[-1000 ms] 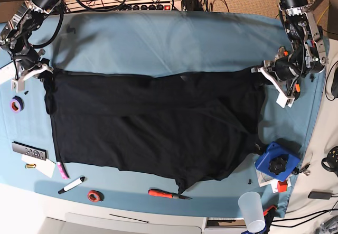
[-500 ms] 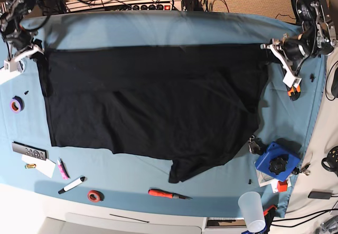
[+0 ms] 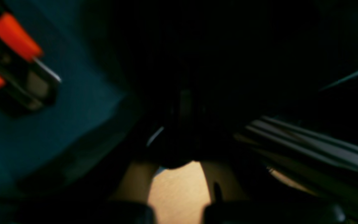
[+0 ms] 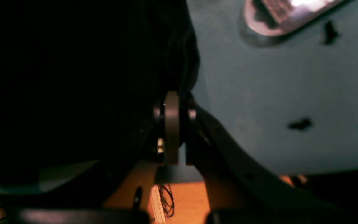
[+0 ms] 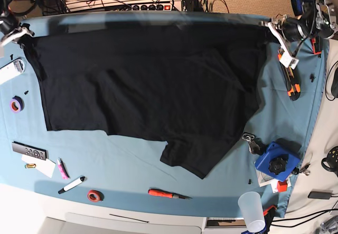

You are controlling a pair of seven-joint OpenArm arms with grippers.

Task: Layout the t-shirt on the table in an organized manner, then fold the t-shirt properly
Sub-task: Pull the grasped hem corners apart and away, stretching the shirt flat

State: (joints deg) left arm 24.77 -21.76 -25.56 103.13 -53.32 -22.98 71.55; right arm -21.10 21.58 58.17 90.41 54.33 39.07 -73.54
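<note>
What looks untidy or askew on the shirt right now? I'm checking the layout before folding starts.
The t-shirt is not flat: its near hem runs unevenly, and one bunched flap sags toward the red screwdriver. The left gripper and right gripper pinch its far corners.

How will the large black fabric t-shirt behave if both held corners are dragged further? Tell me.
The large black fabric t-shirt is probably floppy, but between the left gripper and right gripper it is stretched nearly straight. Its loose lower flap would likely trail and bunch. It seems light and should slide over the smooth light blue table cloth.
</note>
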